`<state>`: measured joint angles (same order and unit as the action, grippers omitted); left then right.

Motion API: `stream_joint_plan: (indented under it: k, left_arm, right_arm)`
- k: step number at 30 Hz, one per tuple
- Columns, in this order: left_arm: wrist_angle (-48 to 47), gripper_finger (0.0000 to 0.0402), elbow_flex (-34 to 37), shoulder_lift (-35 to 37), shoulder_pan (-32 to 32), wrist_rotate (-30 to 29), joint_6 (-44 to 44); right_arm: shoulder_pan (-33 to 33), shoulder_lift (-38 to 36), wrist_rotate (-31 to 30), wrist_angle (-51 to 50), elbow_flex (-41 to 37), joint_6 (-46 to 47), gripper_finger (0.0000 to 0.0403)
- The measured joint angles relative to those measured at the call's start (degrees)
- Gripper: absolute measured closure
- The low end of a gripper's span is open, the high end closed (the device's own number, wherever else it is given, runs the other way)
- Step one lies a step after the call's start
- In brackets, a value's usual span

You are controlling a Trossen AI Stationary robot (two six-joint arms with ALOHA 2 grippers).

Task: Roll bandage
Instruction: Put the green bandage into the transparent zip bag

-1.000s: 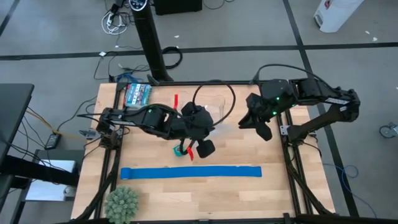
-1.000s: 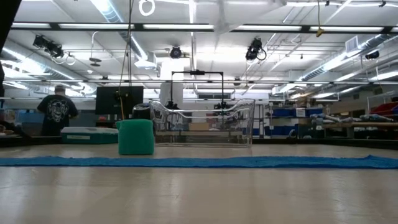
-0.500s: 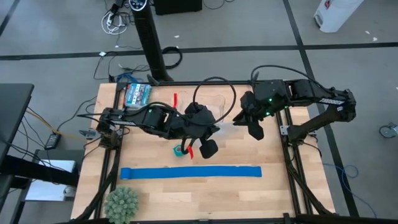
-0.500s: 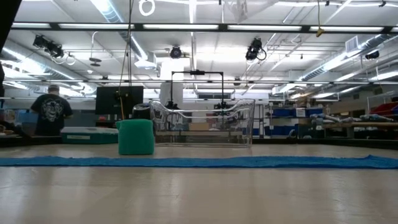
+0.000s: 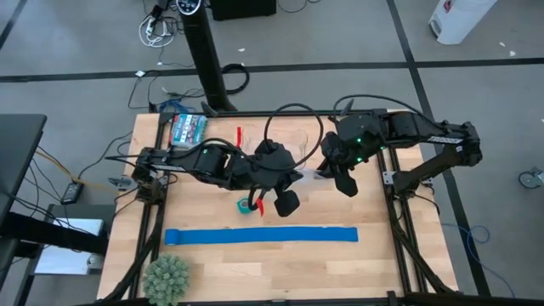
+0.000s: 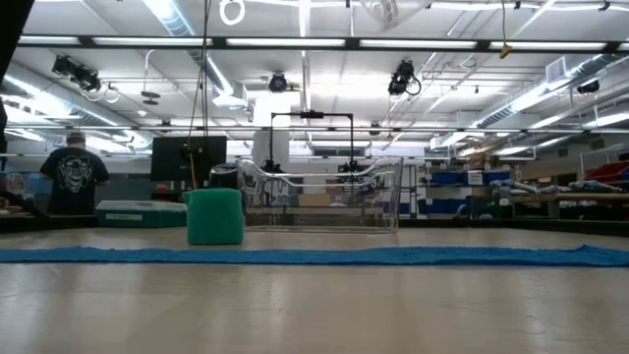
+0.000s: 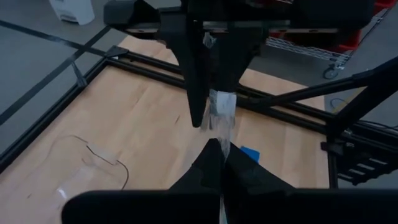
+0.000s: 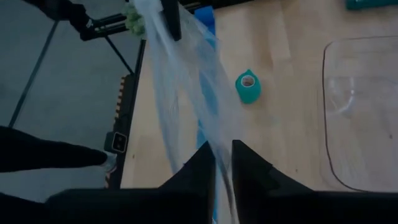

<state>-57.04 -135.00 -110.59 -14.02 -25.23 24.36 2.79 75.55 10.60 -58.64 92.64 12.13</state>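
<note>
The teal bandage is a small roll standing on its end on the table; it also shows in the low view and the right wrist view. No gripper touches it. My left gripper and my right gripper meet above the table's middle, a little beyond and to the right of the roll. My left gripper is shut on a piece of clear plastic film; my right gripper is still closing on it. The royal-blue strip lies flat along the near side. My left gripper pinches one end of the clear film between its two fingertips, the fingers pointing toward the table's right. The film is lifted clear of the table. My right gripper is closing on the film between its two fingers, coming from the table's right. The film stretches from its fingers across to the other gripper, clear of the table.
A clear plastic tray sits on the table's far side under the grippers. Two red bits, a box at the far left, a green plant at the near left. A person stands far behind.
My right gripper has moved toward the table's left, closing in on my left gripper. The teal roll and the blue strip have stayed where they were.
</note>
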Motion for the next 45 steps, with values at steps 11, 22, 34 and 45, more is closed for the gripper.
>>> stream_joint_plan:
  k: [11,22,34,45]
  left_arm:
    - [-0.4,0.0393,0.0,0.0,0.0,0.0,1.2]
    - [2.3,0.0337,0.0,2.5,0.3,0.4,1.4]
    - [-6.3,0.0265,0.0,8.3,0.9,5.6,1.1]
    - [2.0,0.0284,-0.1,17.7,-1.8,1.2,-8.5]
  right_arm:
    - [0.0,0.0,1.7,-2.5,0.0,-1.7,0.0401]
    - [-0.7,-3.4,1.6,-4.7,0.0,-1.3,0.0403]
    - [-0.7,-3.7,3.1,-12.5,0.0,-0.4,0.0403]
    - [-0.7,-3.7,3.7,-9.9,0.0,2.5,0.0403]
